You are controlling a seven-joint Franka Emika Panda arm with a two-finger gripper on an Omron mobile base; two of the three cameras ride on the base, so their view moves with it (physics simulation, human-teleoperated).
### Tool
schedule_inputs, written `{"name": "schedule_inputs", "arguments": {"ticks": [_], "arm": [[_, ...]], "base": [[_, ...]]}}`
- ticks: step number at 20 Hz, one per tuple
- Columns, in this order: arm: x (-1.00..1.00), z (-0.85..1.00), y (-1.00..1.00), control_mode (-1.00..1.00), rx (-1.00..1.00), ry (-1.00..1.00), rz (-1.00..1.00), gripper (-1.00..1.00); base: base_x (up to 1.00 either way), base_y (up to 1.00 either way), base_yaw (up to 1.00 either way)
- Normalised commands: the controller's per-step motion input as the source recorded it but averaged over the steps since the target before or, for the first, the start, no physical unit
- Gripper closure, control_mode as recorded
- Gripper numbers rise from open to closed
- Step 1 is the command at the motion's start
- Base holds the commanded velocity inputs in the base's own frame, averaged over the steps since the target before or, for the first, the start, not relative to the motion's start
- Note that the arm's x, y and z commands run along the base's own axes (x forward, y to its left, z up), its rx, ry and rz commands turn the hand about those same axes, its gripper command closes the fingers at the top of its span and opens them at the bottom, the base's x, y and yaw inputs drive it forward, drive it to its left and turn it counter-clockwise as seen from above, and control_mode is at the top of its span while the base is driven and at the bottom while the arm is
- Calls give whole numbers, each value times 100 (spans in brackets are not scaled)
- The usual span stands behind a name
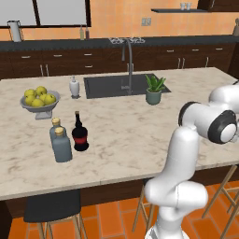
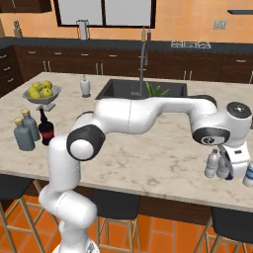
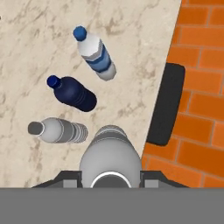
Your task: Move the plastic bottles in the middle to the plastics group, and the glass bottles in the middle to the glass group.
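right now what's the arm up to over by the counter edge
The jaws are closed around a pale plastic bottle, holding it upright near the edge of the marble island. It is right beside three standing bottles: a grey one, a dark blue one and a white one with a blue label. At the other end of the counter, the dark glass bottle already stands next to the two cork-topped bottles.

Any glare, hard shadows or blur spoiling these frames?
Left base view: even light, only a faint shadow beside the dark red-banded glass bottle. Right base view: soft, low-detail rendering, no glare. Hand view: the pale plastic bottle between the fingers looms large and foreshortened.
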Motion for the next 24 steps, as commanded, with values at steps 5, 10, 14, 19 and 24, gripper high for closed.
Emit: {"name": "schedule_inputs", "arguments": {"ticks": [5, 10, 14, 19, 24], "arm": [[6, -10, 1, -100, -3, 0, 0, 100], [25, -41, 7, -100, -10, 0, 0, 100], [5, -51, 12, -100, -13, 2, -2, 100], [0, -39, 10, -100, -13, 1, -2, 100], [2, -23, 5, -100, -10, -4, 0, 100]], "base": [[0, 0, 0], [0, 0, 0], [0, 0, 0], [0, 0, 0], [0, 0, 0]]}}
